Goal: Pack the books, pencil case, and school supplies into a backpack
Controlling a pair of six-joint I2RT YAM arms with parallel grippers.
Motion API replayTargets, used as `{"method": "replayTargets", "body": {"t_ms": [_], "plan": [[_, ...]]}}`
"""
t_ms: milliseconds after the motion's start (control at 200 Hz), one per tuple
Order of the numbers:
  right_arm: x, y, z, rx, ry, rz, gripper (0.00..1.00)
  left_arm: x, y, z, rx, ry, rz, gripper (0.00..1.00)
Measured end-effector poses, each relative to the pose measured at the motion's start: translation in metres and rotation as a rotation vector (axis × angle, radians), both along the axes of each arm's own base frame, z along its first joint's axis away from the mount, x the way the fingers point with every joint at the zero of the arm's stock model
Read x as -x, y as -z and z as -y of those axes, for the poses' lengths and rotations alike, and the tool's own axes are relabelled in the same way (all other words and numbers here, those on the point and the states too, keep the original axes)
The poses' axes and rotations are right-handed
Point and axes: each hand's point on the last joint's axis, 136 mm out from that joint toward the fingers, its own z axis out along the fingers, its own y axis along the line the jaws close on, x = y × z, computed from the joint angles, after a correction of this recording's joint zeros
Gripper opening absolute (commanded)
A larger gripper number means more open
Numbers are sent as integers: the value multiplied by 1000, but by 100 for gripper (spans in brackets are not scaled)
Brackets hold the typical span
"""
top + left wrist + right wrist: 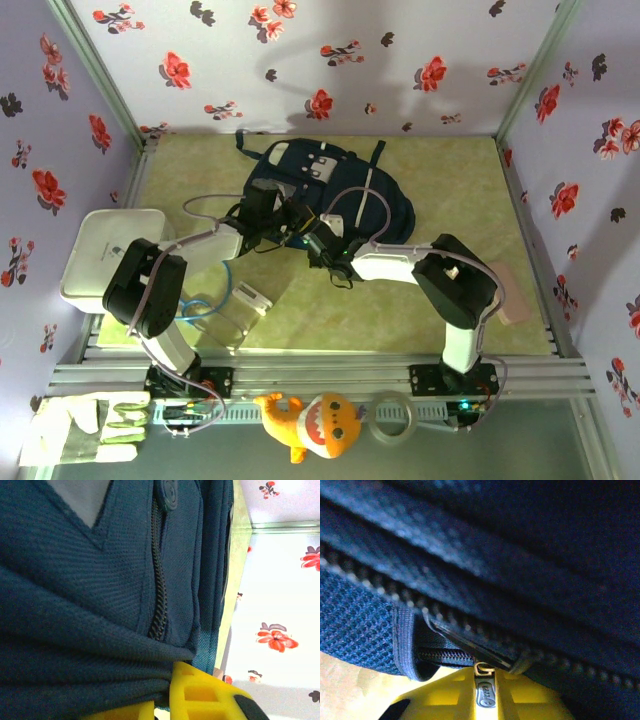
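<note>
Fingers of your right gripper are drawn in tight on the small metal zipper pull, which stands between the yellow pads with no gap showing on either side. Your left gripper is closed as well, pinching a thick fold of navy fabric just below a closed zipper track. The backpack lies toward the back middle of the table, pale-patched front pocket upward, with both arms reaching into its near edge. The white tray sits well apart on the left.

By my reading you are set to open a zipper, one gripper anchoring and the other pulling. Watch the pull first: it is slim and smooth and held near the fingertips, so a tug off the line of the teeth could twist it out of your grip. Watch the anchor next: if the left pinch has only the loose outer layer, the cloth will stretch and the whole bag will slide along the table rather than the slider running. The slack fold bunched beside the slider could also be drawn into the teeth and jam it. Pull slowly, along the track.
</note>
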Motion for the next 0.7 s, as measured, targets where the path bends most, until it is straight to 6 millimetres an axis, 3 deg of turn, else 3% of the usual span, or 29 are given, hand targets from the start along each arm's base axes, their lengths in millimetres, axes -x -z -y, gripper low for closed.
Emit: {"method": "replayTargets", "body": {"t_ms": [380, 580, 700], "plan": [[11, 1, 21, 9, 46, -3, 14, 1, 9, 0, -18, 15, -9, 0], [18, -3, 41, 27, 96, 4, 22, 1, 10, 0, -23, 20, -10, 0], [19, 3, 39, 71, 75, -10, 25, 2, 11, -1, -29, 24, -9, 0]]}}
